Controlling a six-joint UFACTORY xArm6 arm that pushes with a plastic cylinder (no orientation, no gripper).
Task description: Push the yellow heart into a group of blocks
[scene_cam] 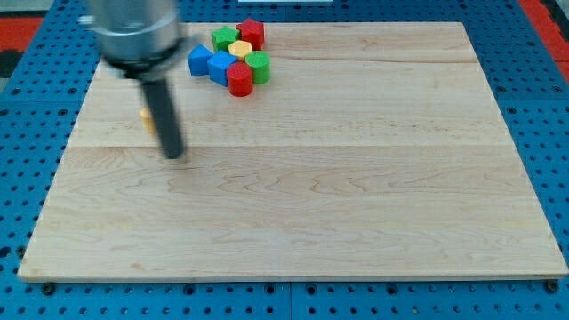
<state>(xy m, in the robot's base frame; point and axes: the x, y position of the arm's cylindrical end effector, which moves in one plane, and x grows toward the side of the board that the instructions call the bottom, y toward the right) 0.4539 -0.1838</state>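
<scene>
My tip (173, 155) rests on the wooden board (293, 204) at the view's left. A small yellow block (144, 118), mostly hidden behind the rod, peeks out just left of it and a little above the tip; its shape cannot be made out. A group of blocks sits at the view's top, right of the rod: a green star (225, 38), a red star (252, 33), a yellow block (240, 50), a green cylinder (258, 67), a red cylinder (239, 79) and two blue blocks (200, 60) (220, 67).
The board lies on a blue pegboard table (27, 133). The arm's grey housing (133, 31) hangs over the board's top left corner and looks blurred.
</scene>
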